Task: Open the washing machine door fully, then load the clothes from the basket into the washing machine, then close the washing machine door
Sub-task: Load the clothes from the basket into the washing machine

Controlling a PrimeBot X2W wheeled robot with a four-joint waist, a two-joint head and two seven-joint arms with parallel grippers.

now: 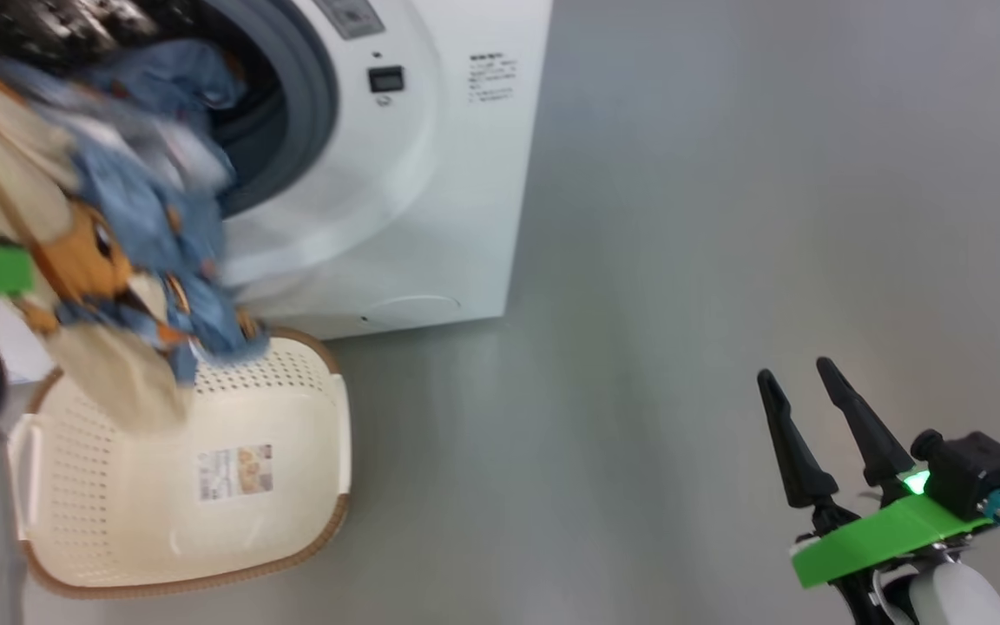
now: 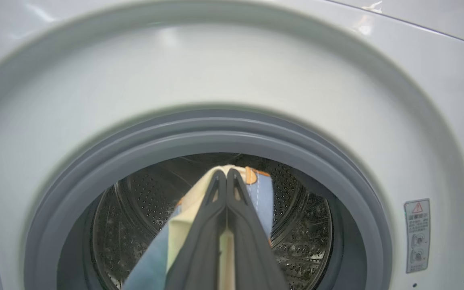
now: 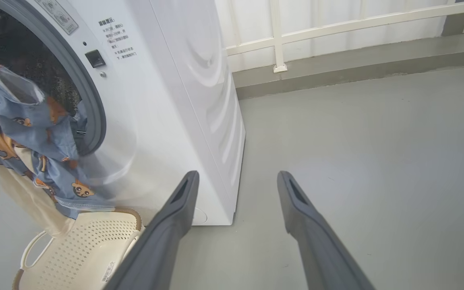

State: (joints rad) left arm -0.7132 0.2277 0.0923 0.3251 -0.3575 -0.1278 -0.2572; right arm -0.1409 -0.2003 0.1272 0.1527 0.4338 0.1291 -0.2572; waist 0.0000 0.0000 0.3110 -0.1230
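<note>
A: Left gripper [image 2: 226, 175], jaws?

B: Pressed together at bottom centre of the left wrist view, clamped on the clothes [image 2: 262, 193]. Cream cloth shows between the fingers, with blue fabric beside it.

A: Where's it pointing?

B: Straight at the drum [image 2: 143, 193], framed by the grey gasket [image 2: 216, 129]. The tips sit in front of the opening, but I can't tell if they're past the gasket.

A: Where are the clothes in the head view?

B: Left side, a blurred bunch of blue bear print and cream. They hang from the upper left across the mouth of the washing machine [image 1: 430, 174], and the low end trails onto the far rim of the basket [image 1: 283, 382].

A: Basket?

B: Lower left, on the grey floor [image 1: 682, 260] right in front of the machine. A paper label [image 1: 235, 471] shows on its inside.

A: Right gripper [image 1: 795, 371]?

B: Lower right of the head view, jaws spread with nothing between them, well apart from the machine and basket. Its wrist view shows the machine's side and a white railing [image 3: 336, 24] along the top
</note>
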